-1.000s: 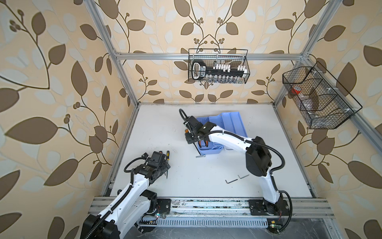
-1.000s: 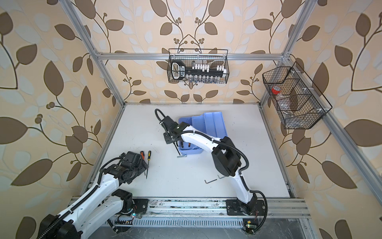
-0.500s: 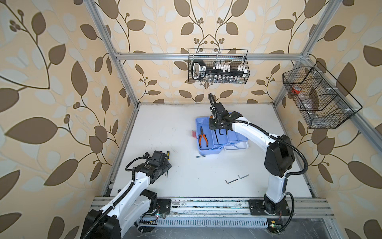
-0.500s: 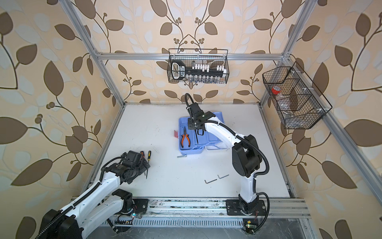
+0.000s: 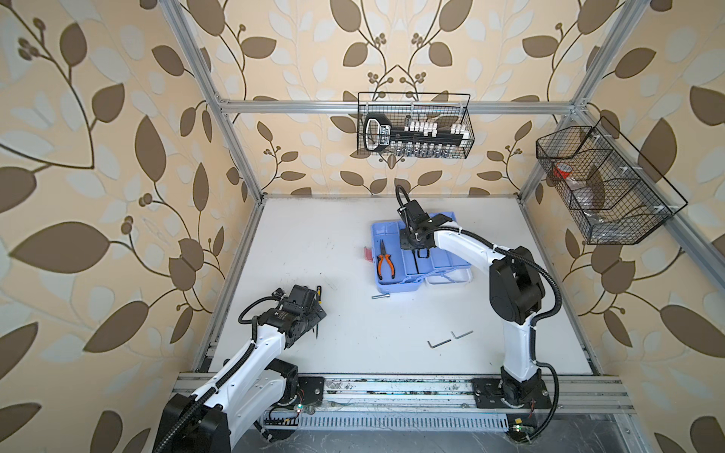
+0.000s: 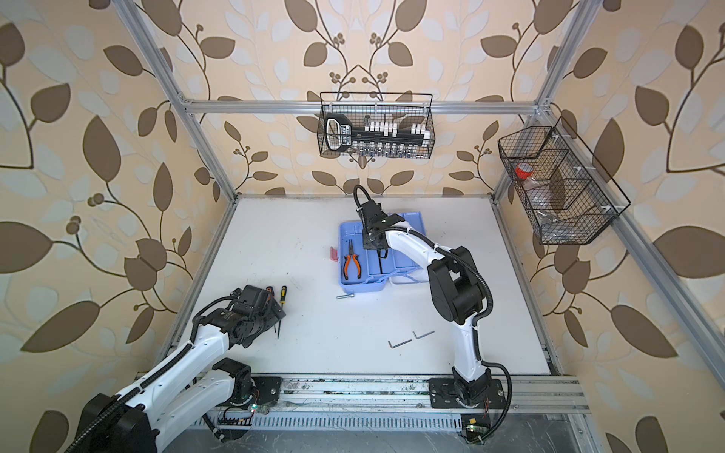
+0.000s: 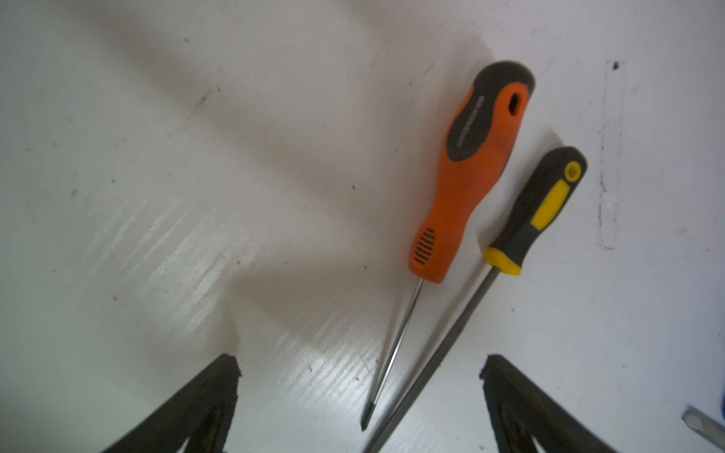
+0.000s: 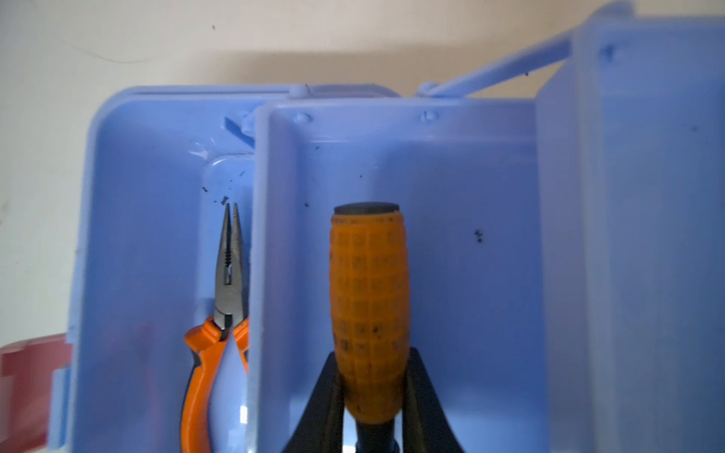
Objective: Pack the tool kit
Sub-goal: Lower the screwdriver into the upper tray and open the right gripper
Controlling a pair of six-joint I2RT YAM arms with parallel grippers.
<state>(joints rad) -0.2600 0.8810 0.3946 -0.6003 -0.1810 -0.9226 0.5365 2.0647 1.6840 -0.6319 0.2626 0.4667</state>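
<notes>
left end effector (image 7: 359, 364) released; right end effector (image 8: 373, 353) grasping screwdriver (image 8: 368, 274), now over tool kit (image 8: 482, 176)

Your left gripper (image 7: 359, 362) gapes wide over the table (image 7: 157, 176); an orange screwdriver (image 7: 470, 176) and a yellow-handled tool (image 7: 537, 211) lie side by side, shafts between its tips

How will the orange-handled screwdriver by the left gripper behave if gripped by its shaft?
Likely stiff: the orange-handled screwdriver has a thin metal shaft and a thick moulded handle. Probably handle-heavy, so a shaft grip may let it tilt. The rounded handle could roll if nudged, perhaps into the yellow-handled screwdriver close beside it.
</notes>
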